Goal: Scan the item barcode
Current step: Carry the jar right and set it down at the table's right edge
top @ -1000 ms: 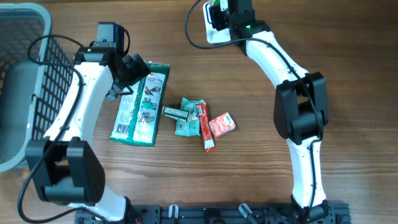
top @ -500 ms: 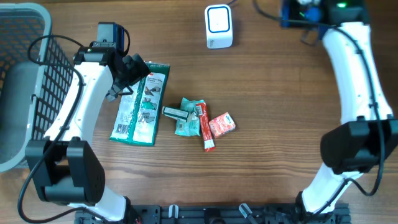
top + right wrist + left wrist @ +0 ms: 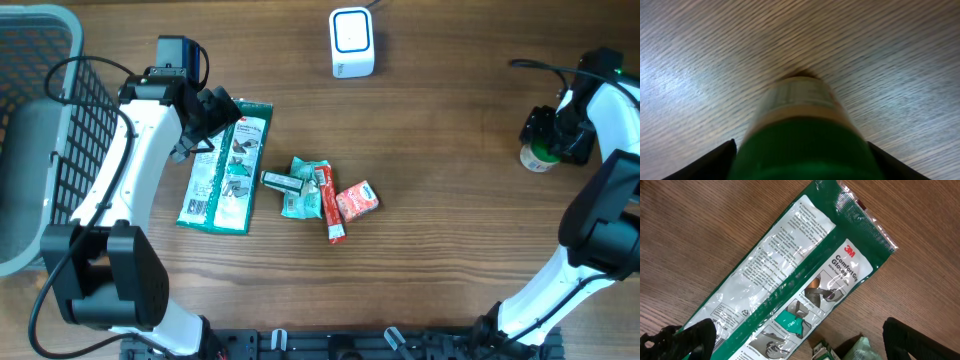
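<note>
A bottle (image 3: pixel 537 157) with a green cap and a pale label stands on the wood at the table's right edge. My right gripper (image 3: pixel 548 133) is around it from above. In the right wrist view the blurred bottle (image 3: pixel 800 115) fills the space inside my right gripper (image 3: pixel 801 150), a dark finger on each side of the cap; whether they touch it I cannot make out. The white scanner (image 3: pixel 351 42) stands at the back middle. My left gripper (image 3: pixel 213 112) hangs open over the top of a green glove pack (image 3: pixel 805 280), nothing between the fingers of the left gripper (image 3: pixel 800 347).
A grey wire basket (image 3: pixel 40 120) takes up the left edge. Right of the glove pack (image 3: pixel 227 166) lies a cluster of small packets (image 3: pixel 305 188), with a red stick (image 3: pixel 331 208) and a red pouch (image 3: pixel 357 201).
The right arm has swung from the scanner at the back across to the table's right edge, and the bottle now stands there under it. The left arm has not moved.
</note>
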`<act>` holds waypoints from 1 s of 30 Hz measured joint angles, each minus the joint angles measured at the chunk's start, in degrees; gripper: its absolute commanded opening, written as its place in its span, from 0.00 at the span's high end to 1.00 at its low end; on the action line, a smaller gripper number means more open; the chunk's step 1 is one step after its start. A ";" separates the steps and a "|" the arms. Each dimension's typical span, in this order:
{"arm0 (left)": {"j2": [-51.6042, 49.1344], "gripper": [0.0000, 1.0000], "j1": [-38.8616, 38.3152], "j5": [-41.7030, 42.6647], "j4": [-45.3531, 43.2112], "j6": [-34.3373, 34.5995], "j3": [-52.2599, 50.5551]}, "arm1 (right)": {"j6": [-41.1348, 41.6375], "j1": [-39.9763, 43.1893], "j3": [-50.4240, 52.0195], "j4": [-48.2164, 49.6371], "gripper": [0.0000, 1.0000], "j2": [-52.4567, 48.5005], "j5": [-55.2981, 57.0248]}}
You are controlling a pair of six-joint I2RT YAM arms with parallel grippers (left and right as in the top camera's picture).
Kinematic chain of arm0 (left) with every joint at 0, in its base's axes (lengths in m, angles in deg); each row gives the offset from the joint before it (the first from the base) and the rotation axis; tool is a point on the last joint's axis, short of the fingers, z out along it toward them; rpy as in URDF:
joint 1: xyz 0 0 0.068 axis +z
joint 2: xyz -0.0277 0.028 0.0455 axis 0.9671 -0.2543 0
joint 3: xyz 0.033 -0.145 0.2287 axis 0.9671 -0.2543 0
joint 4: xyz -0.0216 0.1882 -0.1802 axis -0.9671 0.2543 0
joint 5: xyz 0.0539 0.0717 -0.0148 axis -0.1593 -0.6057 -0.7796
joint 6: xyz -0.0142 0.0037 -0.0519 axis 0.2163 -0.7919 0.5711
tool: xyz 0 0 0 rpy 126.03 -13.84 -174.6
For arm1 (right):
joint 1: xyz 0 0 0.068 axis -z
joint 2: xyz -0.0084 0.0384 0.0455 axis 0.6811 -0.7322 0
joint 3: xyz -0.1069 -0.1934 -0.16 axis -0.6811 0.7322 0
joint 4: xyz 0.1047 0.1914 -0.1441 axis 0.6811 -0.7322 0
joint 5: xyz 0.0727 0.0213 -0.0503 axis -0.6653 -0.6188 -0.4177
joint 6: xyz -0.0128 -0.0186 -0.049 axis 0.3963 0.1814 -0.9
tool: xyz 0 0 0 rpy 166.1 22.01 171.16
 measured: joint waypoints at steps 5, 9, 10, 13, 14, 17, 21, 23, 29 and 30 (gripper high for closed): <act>0.00 0.00 0.00 0.00 0.00 0.00 0.00 | 0.37 -0.11 -4.66 -5.90 0.19 0.00 0.00; 0.00 0.00 0.00 -0.02 0.02 0.00 0.00 | 0.26 -0.11 -12.44 -13.22 0.30 1.70 -5.84; 0.00 0.00 0.00 -0.02 0.02 0.00 0.00 | -0.28 -0.24 -13.14 -14.43 0.31 3.02 -8.98; 0.00 0.00 0.00 0.00 0.00 0.00 0.00 | -1.90 -2.10 -13.86 -20.35 0.35 6.97 -18.47; 0.00 0.00 0.00 -0.02 0.00 0.00 0.00 | -2.05 -3.34 -13.86 -21.62 0.35 7.54 -20.37; 0.00 0.00 0.00 0.00 0.02 0.00 0.00 | -2.54 -9.84 -12.76 -22.51 0.38 7.78 -23.98; 0.00 0.00 0.00 0.00 0.02 0.00 0.00 | -2.10 -21.64 -5.75 -17.77 0.40 7.78 -25.99; 0.00 0.00 0.00 0.00 0.02 0.00 0.00 | -0.63 -28.48 -0.68 -13.44 0.40 7.78 -26.62; 0.00 0.00 0.00 -0.02 -0.02 0.00 0.00 | 5.75 -45.86 12.31 2.93 0.37 7.74 -20.87; 0.00 0.00 0.00 0.00 0.13 0.00 0.00 | 6.29 -48.57 13.46 4.85 0.36 7.74 -17.90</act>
